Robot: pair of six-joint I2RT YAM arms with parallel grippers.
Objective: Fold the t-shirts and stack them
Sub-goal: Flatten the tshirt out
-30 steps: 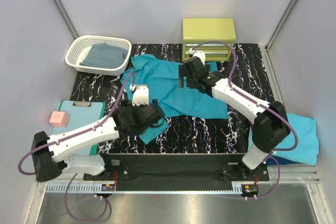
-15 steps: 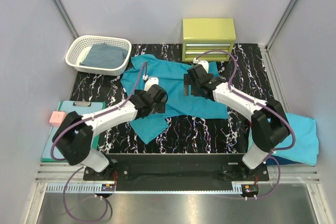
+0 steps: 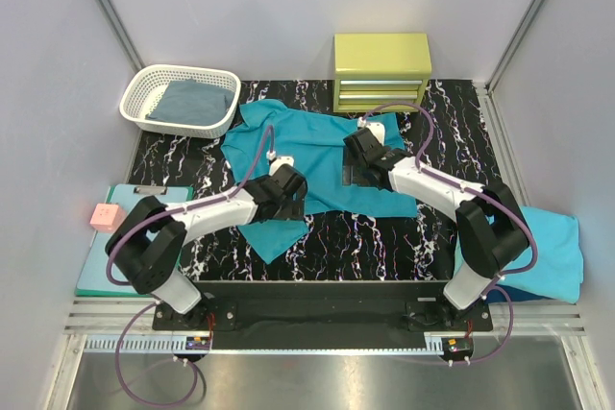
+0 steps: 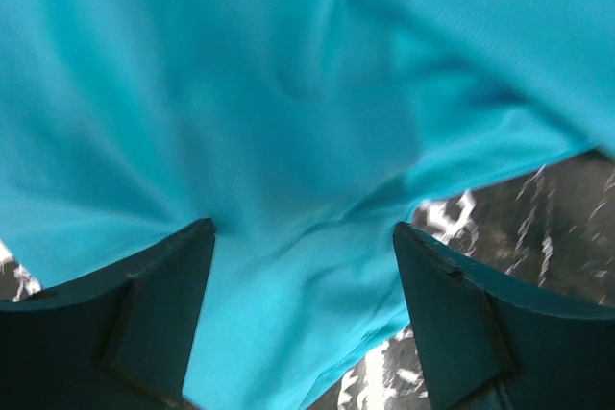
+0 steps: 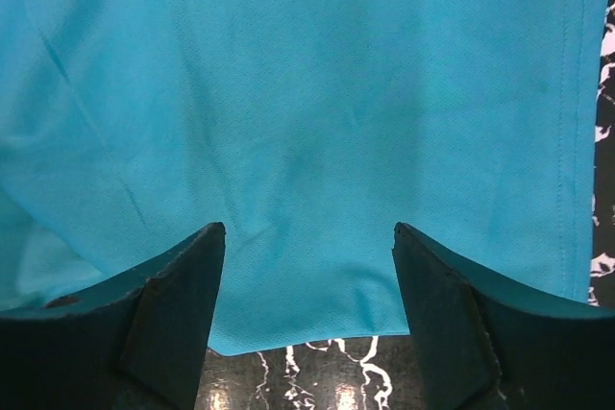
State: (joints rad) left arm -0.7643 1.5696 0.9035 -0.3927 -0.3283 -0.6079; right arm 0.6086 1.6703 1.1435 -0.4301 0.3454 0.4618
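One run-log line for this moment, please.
left gripper: jaws open over teal shirt | right gripper: jaws open at its hem | held: nothing | fold: not begun

light: bright, even | shadows: soft | left wrist view: blurred

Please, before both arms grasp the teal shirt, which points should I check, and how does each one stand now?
1. Jaws of the left gripper apart: ok.
2. Jaws of the right gripper apart: ok.
3. Right gripper over the edge of the teal t-shirt: ok, the hem shows between the jaws.
4. Left gripper over cloth: ok, but the cloth is creased there.
5. T-shirt lying flat: not ok, it is wrinkled and its near left part is bunched.
6. Fingertips touching the cloth: cannot tell.
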